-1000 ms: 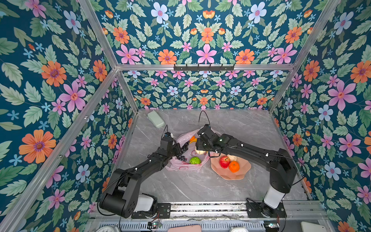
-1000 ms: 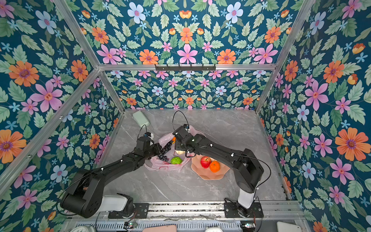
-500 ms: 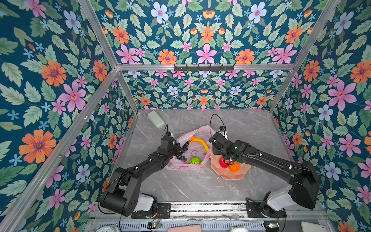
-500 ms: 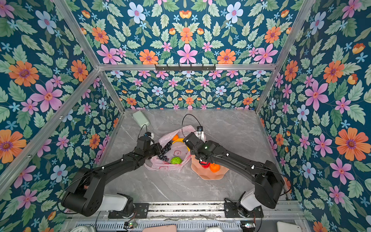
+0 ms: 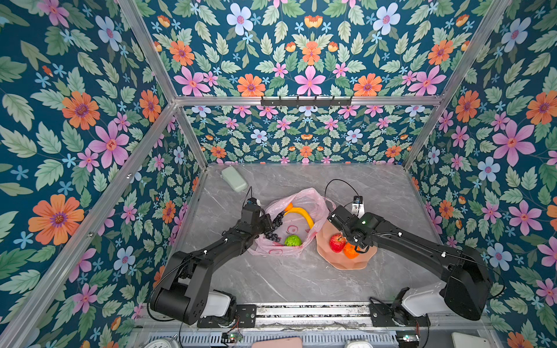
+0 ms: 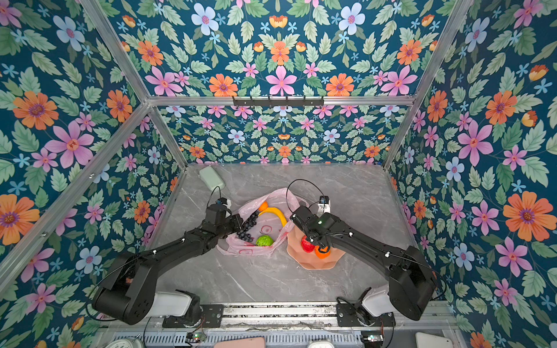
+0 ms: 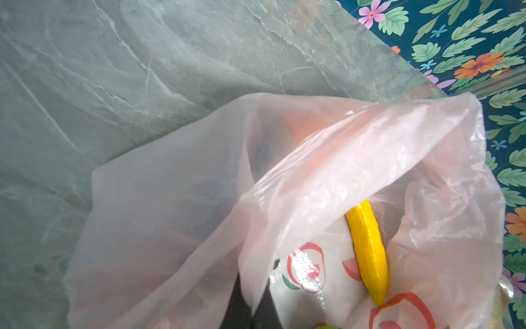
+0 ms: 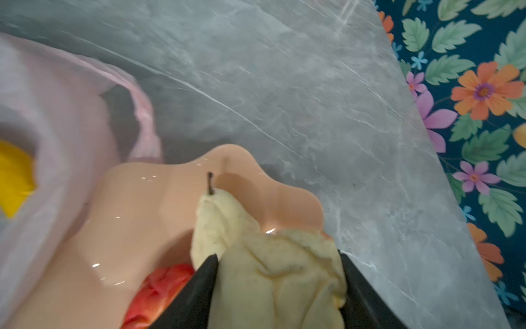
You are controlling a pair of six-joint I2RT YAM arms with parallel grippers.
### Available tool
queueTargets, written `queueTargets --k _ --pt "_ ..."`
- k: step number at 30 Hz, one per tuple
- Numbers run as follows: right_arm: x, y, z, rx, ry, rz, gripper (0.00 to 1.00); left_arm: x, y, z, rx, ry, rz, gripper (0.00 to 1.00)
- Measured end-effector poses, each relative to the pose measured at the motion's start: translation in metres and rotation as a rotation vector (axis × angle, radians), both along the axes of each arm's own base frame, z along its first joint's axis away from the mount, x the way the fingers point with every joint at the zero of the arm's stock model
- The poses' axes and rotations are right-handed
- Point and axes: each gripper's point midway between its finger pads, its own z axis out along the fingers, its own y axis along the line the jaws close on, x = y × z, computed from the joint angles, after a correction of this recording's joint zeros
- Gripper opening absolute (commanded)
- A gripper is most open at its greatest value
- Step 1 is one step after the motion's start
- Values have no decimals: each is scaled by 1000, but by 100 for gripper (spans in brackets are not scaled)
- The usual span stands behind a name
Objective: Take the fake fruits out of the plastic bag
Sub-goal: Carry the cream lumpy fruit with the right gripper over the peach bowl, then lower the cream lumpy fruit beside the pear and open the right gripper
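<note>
The left hand (image 5: 266, 222), clenched on bag (image 5: 301, 199), holds its mouth open; right hand (image 8: 277, 255) grasps cream fruit (image 8: 284, 290) over bowl (image 8: 136, 199) for release.

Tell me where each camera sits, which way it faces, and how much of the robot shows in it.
Both top views: high at the front, looking down toward the back wall; both whole arms, plastic bag, bowl.
Left wrist: on the left arm, looking along the left gripper into the bag at the banana; only its dark tips show.
Right wrist: looking past the right gripper, gripping a cream fruit, down into the bowl.
Shared: both wrist views catch bag and banana.
</note>
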Motion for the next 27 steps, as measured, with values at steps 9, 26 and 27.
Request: queueTargets --k 9,26,27 --pt "-8 -21 -19 -92 45 -93 54 0 0 -2 2 5 0 0" --pt "-4 -27 -40 -157 64 -169 62 1 0 0 1 4 0 0" --pt "-4 -27 -40 -157 64 -169 63 1 0 0 1 4 0 0"
